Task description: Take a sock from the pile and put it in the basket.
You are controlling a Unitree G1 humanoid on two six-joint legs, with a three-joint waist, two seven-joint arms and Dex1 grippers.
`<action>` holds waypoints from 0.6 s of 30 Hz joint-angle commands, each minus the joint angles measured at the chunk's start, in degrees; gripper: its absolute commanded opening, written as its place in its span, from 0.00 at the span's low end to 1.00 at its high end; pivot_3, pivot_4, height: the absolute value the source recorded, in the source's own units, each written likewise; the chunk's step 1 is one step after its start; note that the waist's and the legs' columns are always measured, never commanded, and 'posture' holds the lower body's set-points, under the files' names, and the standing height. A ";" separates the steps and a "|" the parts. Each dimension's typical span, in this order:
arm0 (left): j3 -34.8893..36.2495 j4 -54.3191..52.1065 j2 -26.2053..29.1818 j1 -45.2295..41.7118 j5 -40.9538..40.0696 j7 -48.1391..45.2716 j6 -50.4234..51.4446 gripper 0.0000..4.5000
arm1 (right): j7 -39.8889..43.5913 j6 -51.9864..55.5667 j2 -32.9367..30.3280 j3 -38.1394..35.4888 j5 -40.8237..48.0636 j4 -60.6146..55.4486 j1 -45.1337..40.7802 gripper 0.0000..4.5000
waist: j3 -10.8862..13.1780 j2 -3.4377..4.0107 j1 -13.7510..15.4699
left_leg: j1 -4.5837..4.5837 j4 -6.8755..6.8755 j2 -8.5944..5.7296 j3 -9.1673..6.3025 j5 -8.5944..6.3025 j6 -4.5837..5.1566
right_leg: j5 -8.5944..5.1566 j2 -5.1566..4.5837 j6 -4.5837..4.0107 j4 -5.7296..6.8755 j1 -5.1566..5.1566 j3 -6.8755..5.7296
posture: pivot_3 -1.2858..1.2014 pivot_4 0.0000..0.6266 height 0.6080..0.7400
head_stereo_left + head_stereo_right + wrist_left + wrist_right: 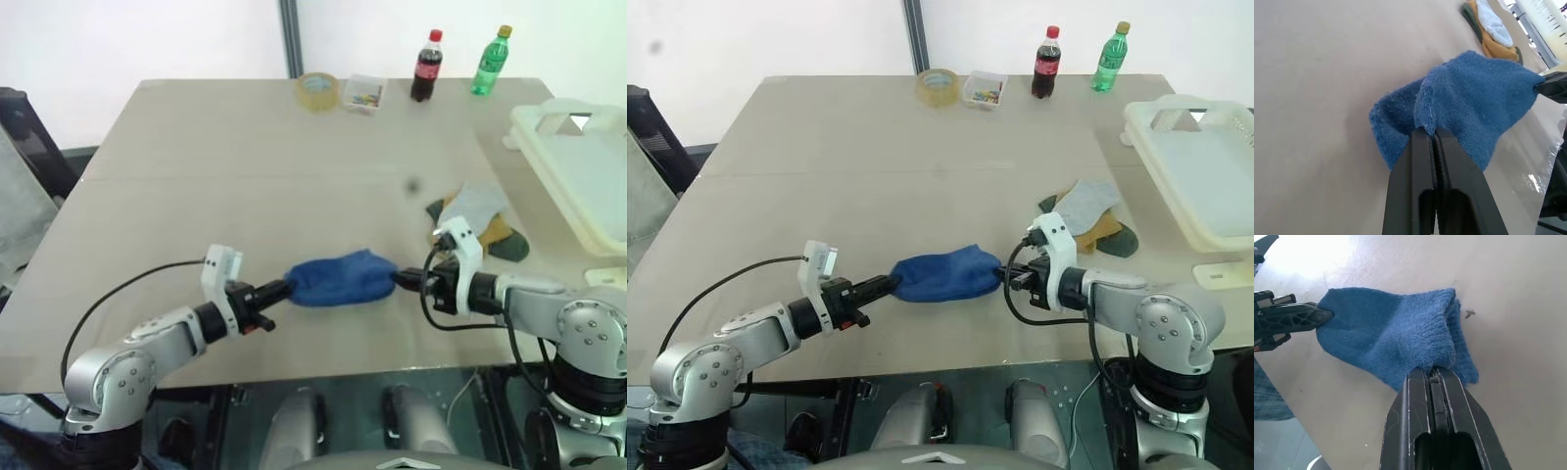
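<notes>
Two grippers hold one soft blue knitted sock (341,279) stretched between them above the pale beige tabletop (245,157), lower centre of the head view. The left gripper (282,290) is clenched on the sock's left end; the right gripper (400,279) is clenched on its right end. The remaining pile of grey, mustard and dark green socks (475,222) lies on the table just right of centre. The large pale white rectangular plastic basket (578,166) sits at the right edge. A tape roll (318,91), small clear box (363,94), cola bottle (426,66) and green bottle (491,61) stand along the top.
</notes>
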 commanded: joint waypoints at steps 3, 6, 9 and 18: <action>-0.36 -0.76 1.00 0.48 0.20 -1.45 -0.99 0.01 | 0.21 0.36 -0.31 0.04 -0.06 -0.39 -0.67 0.00 | 0.00 0.00 -0.01 | 0.00 -0.03 0.00 0.00 0.00 0.00 | 0.00 0.00 0.00 -0.02 0.00 0.00 | 0.52 0.24 1.00; -0.32 -0.29 1.07 0.41 0.93 -1.65 -1.53 0.00 | 1.60 0.31 -0.94 0.65 0.97 -0.81 -0.12 0.13 | 0.00 0.00 0.00 | 0.00 -0.03 0.01 0.00 0.00 0.00 | 0.00 0.00 0.00 -0.03 0.00 0.00 | 0.52 0.24 1.00; -0.29 0.35 1.29 -0.03 1.74 -1.95 -2.13 0.00 | 2.96 -0.56 -3.03 2.05 1.17 -2.15 -0.03 0.43 | 0.01 0.00 0.00 | 0.00 -0.03 0.02 0.00 0.00 0.00 | 0.00 0.00 0.00 -0.04 0.00 0.00 | 0.52 0.24 1.00; -2.07 1.22 2.16 -0.36 3.36 -3.55 -3.28 0.00 | 13.40 -38.11 -14.43 22.60 -19.67 -3.77 0.49 0.57 | 0.03 -0.03 -0.11 | -0.02 -0.11 -0.03 0.04 0.00 0.00 | -0.01 0.01 0.01 -0.23 -0.01 -0.02 | 0.52 0.24 1.00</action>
